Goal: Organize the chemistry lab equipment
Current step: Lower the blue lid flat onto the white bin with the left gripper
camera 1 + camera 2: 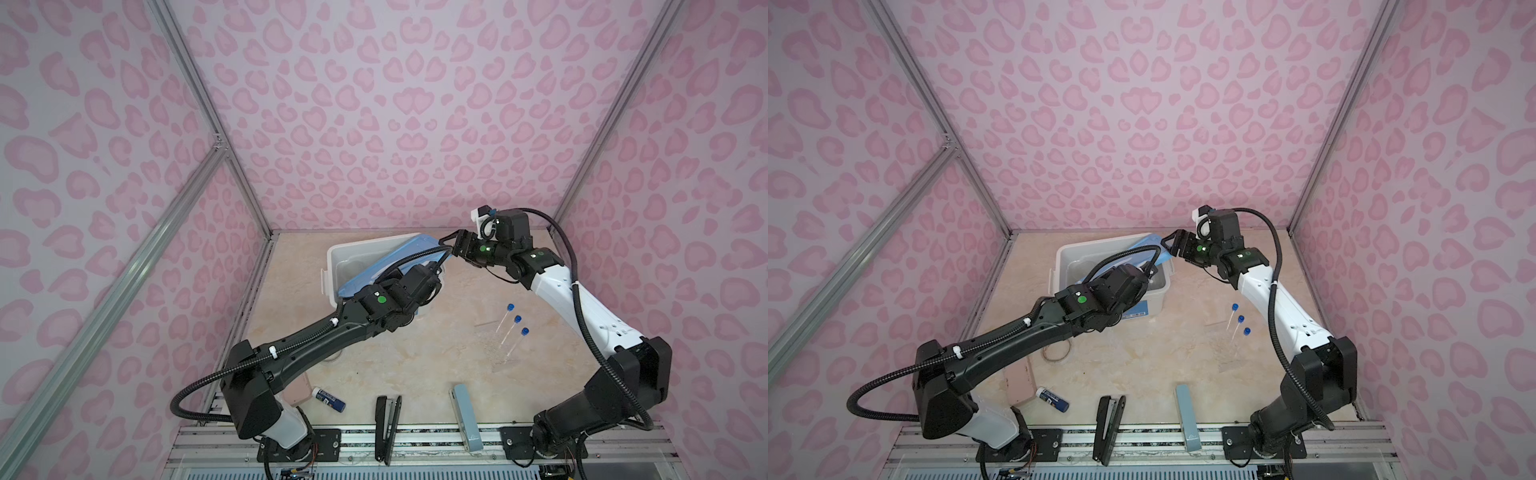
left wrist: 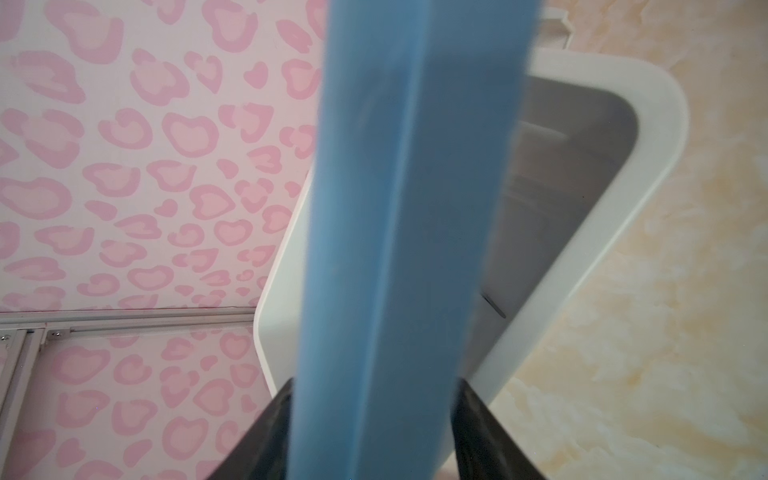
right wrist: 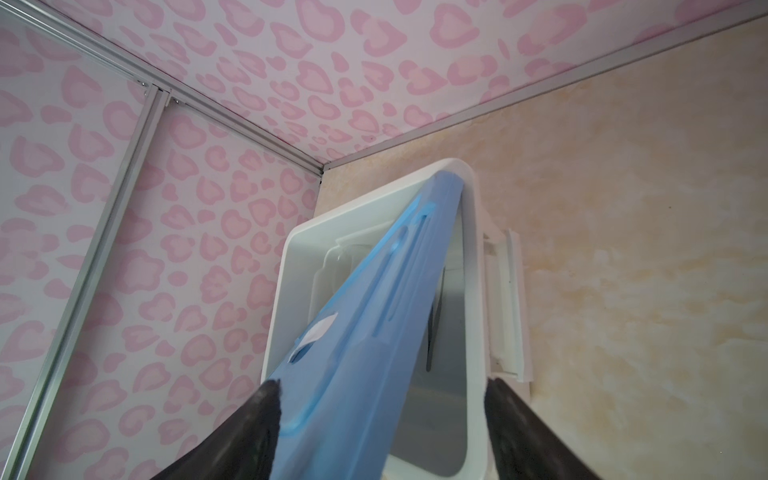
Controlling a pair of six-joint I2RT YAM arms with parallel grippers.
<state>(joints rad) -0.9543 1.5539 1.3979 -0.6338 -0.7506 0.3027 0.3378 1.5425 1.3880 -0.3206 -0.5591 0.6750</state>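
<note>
Risk here is the blue lid (image 3: 374, 332) dropping crooked into the white bin (image 3: 471, 291) at the far edge of the desk. The right claw (image 3: 382, 382) stands wide around its rim. The left claw (image 2: 374, 382) straddles it, but whether it grips I cannot tell. Three blue-capped tubes (image 1: 513, 326) lie outside the bin, near the right edge.

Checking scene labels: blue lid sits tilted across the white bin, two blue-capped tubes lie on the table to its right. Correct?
Not two: both top views show three blue-capped tubes. The blue lid does sit tilted across the white bin, tubes on the table to its right.
</note>
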